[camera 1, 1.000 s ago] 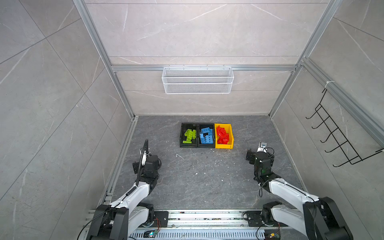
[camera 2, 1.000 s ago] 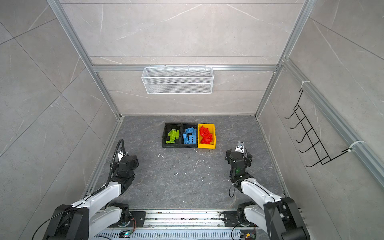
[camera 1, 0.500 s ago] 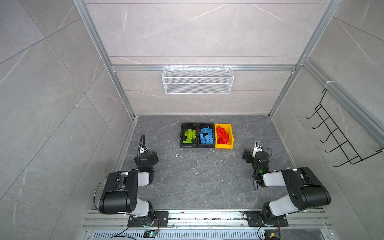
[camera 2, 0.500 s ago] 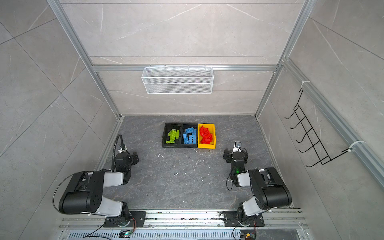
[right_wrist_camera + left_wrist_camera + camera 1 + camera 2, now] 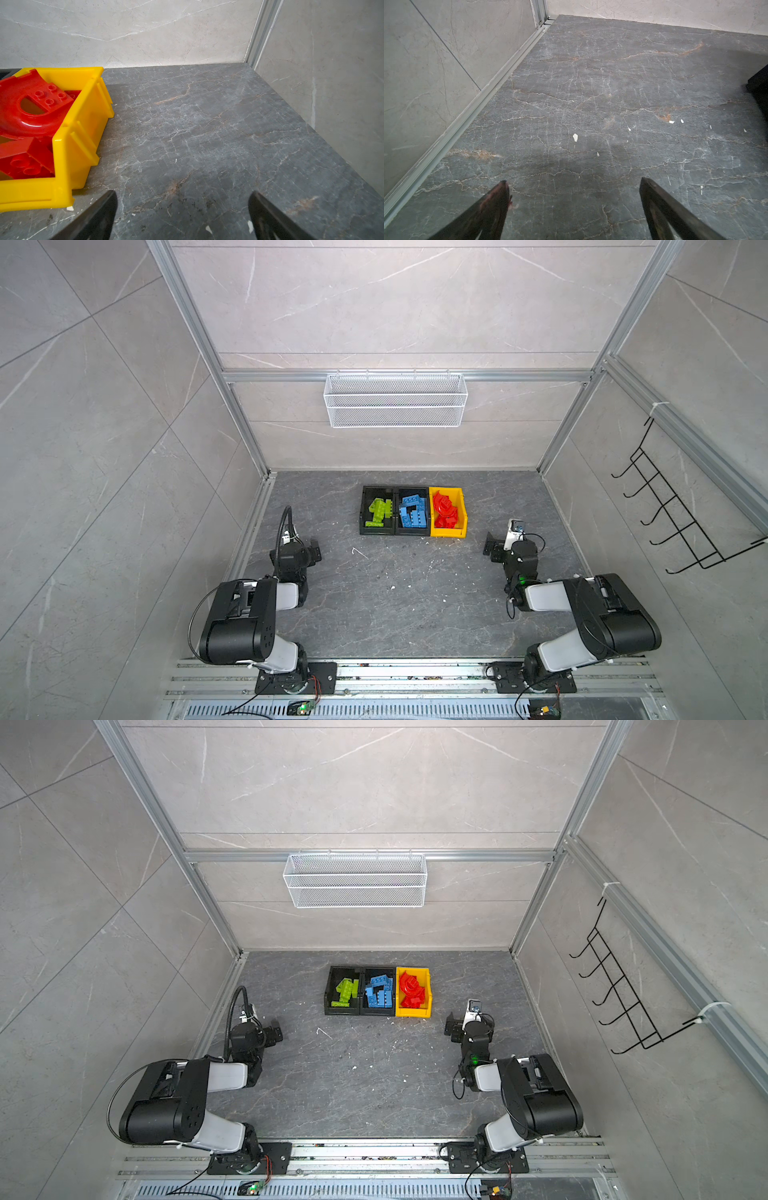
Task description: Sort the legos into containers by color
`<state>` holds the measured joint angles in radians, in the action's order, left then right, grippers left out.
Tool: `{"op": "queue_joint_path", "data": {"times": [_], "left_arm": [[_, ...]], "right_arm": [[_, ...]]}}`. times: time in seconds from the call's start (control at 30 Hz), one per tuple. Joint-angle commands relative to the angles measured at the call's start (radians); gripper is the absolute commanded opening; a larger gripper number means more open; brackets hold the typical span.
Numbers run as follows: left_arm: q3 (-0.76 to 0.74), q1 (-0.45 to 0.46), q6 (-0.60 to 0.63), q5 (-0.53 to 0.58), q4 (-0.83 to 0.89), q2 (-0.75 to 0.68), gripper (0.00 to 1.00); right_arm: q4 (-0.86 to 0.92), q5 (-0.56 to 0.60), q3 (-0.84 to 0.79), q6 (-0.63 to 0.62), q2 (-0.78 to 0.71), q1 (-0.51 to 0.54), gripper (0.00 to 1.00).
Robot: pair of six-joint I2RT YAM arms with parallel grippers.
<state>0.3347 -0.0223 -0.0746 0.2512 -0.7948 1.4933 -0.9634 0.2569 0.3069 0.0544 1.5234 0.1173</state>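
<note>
Toward the back of the grey surface (image 5: pixel 395 605), three containers stand in a touching row. The left black bin (image 5: pixel 376 531) holds the green bricks (image 5: pixel 379 512). The middle black bin (image 5: pixel 411 531) holds the blue bricks (image 5: pixel 413 514). The yellow bin (image 5: pixel 446 533) at the right end holds the red bricks (image 5: pixel 444 510), at least one of them curved. The left pincer (image 5: pixel 574 181) hangs over bare surface close to the left wall, jaws spread wide with nothing between them, well apart from the row. The right pincer (image 5: pixel 182 193) is equally wide and empty, near the yellow bin's front corner.
</note>
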Motion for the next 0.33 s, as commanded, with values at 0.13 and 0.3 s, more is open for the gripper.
{"op": "queue_joint_path", "data": {"times": [0.13,0.3], "left_arm": [[0.015,-0.005,0.021,-0.012,-0.061,0.002,1.0],[0.015,-0.005,0.021,-0.011,-0.062,0.002,1.0]], "right_arm": [[-0.021,-0.007,0.015,-0.016,0.006,-0.003,1.0],[-0.012,-0.016,0.02,-0.014,0.004,-0.007,1.0]]}}
